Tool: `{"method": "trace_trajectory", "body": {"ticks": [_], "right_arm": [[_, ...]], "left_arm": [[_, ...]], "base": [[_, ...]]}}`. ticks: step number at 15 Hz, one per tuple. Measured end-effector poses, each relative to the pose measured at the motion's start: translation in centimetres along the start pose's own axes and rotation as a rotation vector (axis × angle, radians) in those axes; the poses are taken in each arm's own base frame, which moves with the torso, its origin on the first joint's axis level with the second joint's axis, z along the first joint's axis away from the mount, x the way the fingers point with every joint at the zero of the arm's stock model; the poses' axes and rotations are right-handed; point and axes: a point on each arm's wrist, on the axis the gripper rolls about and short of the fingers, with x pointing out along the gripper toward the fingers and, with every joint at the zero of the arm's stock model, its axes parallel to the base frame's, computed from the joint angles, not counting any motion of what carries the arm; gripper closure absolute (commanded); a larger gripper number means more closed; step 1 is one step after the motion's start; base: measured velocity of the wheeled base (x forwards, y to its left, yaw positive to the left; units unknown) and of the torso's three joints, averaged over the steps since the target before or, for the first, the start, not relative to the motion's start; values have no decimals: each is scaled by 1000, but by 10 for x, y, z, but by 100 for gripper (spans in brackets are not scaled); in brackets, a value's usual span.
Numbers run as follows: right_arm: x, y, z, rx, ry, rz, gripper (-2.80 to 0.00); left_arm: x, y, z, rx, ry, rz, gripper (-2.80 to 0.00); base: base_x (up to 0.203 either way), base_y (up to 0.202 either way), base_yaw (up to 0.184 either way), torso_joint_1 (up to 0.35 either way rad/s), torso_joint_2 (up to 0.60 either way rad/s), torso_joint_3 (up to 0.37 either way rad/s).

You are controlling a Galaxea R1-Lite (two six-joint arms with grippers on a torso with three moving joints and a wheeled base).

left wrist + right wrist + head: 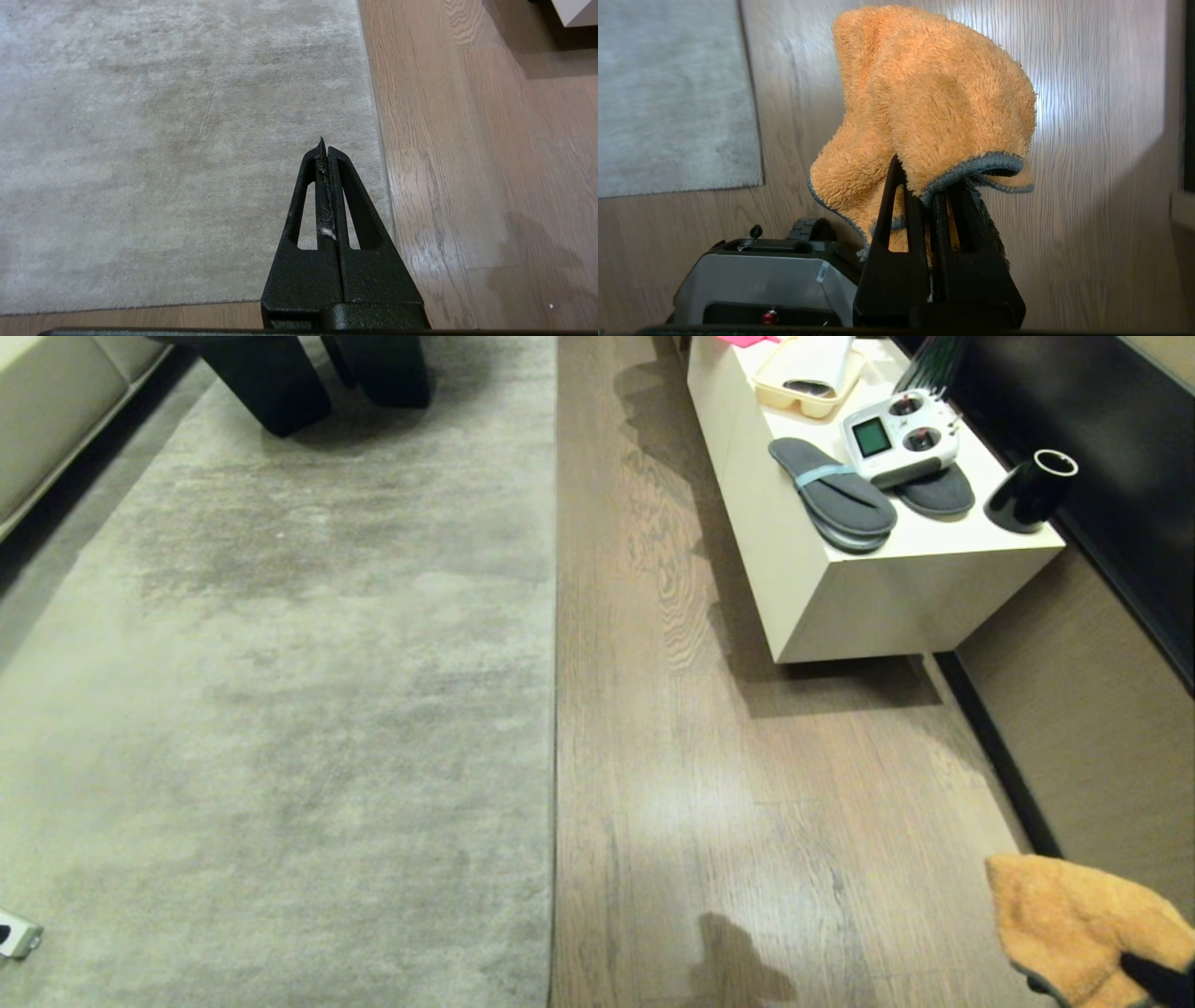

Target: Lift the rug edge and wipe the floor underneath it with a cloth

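1. right gripper [924, 186] is clenched on the cloth [934, 102], carried above the floor [747, 784], ready for wiping.
2. left gripper [325, 154], clenched and empty, hangs over the flat rug edge [555, 709], likely to lift it.

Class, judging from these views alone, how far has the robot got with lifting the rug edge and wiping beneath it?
Done: the right gripper is shut on the orange cloth, held above the floor. In hand: nothing else; the left gripper is shut and empty over the rug. Left: the rug edge lies flat, so lifting and wiping remain.
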Motion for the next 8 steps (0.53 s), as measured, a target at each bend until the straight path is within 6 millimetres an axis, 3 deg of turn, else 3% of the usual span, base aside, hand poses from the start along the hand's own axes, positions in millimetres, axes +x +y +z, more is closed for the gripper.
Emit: {"method": "trace_trajectory", "body": {"ticks": [5,8], "right_arm": [[90,8,53,67,131,-109,0],[152,2,71,91,149,-208,0]], "left_arm": [[0,0,0,0,0,0,0],[0,0,0,0,0,0,0]], "base": [[0,0,0,0,0,0],[0,0,0,0,0,0]]}}
